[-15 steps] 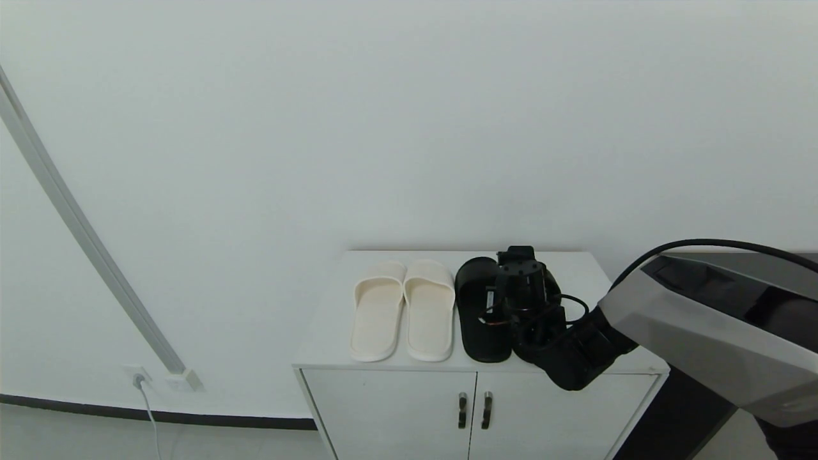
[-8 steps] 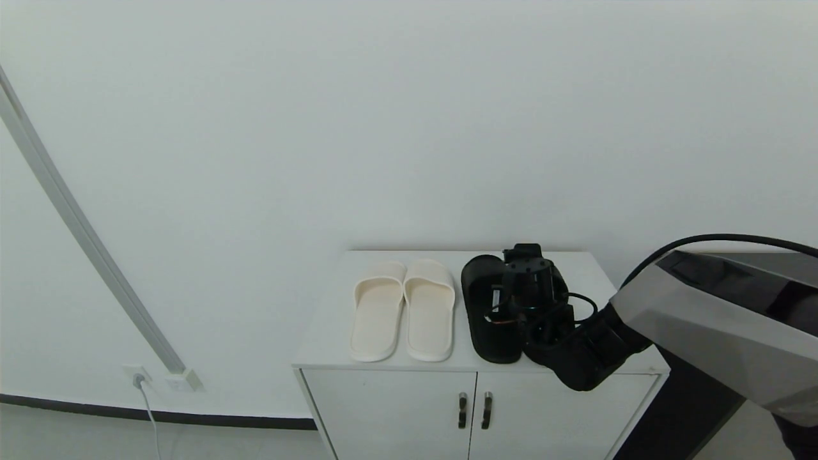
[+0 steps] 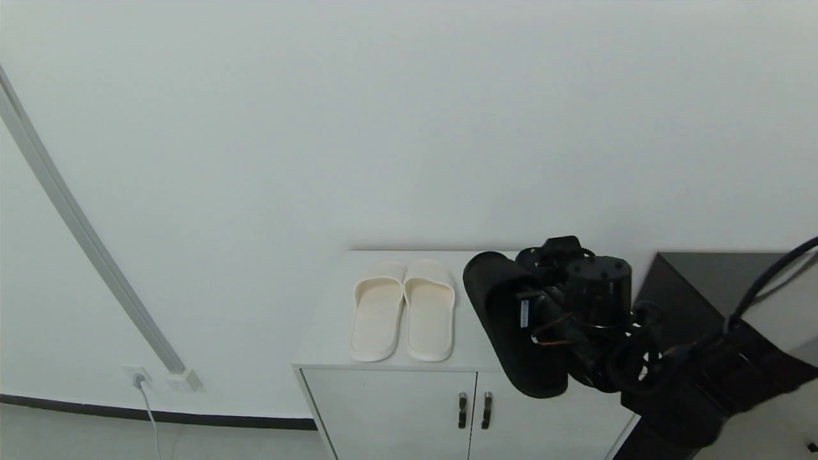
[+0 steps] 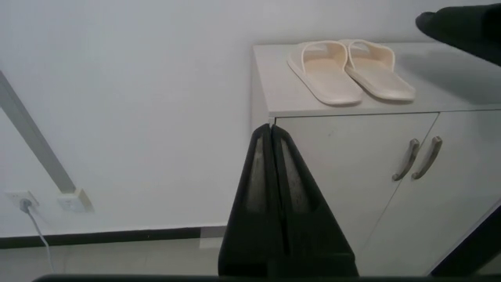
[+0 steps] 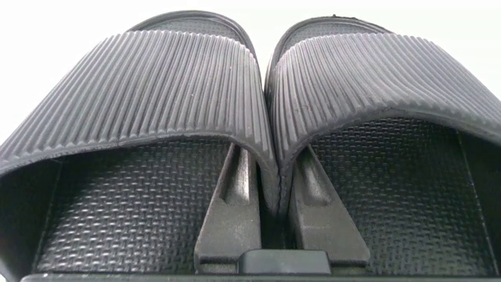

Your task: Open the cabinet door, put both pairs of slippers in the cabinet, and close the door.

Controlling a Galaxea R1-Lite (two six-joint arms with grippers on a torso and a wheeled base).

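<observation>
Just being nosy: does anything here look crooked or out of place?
The black slippers hang tilted in the right tool, above the cabinet, whose doors are shut. The white slippers lie neatly on top.

Black right end effector (image 5: 272,196), round wrist (image 3: 597,281), looped cables (image 3: 629,365).

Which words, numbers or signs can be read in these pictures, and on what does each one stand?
No text can be read in any view.
White sticker on the right arm, beside the black slippers: too small to read.
Cream slippers and cabinet: no print can be seen on them.
</observation>
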